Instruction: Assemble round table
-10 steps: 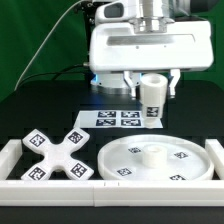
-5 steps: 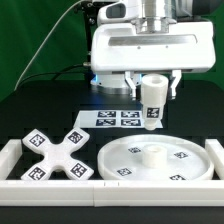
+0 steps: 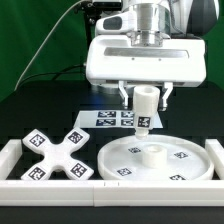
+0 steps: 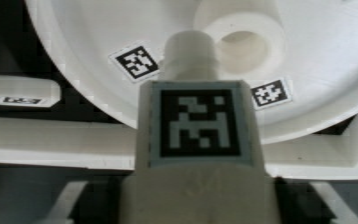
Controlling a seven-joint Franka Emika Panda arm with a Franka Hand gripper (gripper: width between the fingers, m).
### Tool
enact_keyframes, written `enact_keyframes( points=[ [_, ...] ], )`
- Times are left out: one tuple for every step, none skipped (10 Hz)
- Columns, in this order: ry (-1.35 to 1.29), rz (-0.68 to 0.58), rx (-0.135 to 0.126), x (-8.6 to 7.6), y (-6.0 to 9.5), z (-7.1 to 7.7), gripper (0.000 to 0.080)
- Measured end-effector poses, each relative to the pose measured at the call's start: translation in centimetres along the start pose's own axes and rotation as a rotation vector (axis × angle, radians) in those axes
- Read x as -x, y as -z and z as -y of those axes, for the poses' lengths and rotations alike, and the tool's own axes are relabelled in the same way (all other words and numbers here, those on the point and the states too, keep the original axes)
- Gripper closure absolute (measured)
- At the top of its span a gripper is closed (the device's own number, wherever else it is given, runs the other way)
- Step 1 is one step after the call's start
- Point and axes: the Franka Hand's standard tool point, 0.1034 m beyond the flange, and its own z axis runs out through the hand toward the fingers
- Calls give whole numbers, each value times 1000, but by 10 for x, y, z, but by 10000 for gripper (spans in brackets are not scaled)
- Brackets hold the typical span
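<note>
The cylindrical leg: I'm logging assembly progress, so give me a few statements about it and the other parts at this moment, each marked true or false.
1. The claw grips the cylindrical leg upright. True.
2. The leg is seated in the hub of the round disc. False: it hangs in the air above the disc, not yet in the hub.
3. The X-shaped cross base lies on the exterior view's right of the disc. False: it lies on the exterior view's left, apart from the leg.
4. The marker board lies on the table beyond the disc in the exterior view. True.
5. The leg carries a black-and-white tag. True, as the wrist view shows.
</note>
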Motion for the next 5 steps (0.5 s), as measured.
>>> enact_keyframes(
  points=[
    [-1, 8, -5, 3, -3, 1, 393],
    [-3, 10, -18, 2, -4, 11, 393],
    [1, 11, -29, 2, -6, 21, 393],
    [8, 5, -32, -2, -6, 31, 393],
    [9, -6, -27, -8, -5, 28, 393]
  ],
)
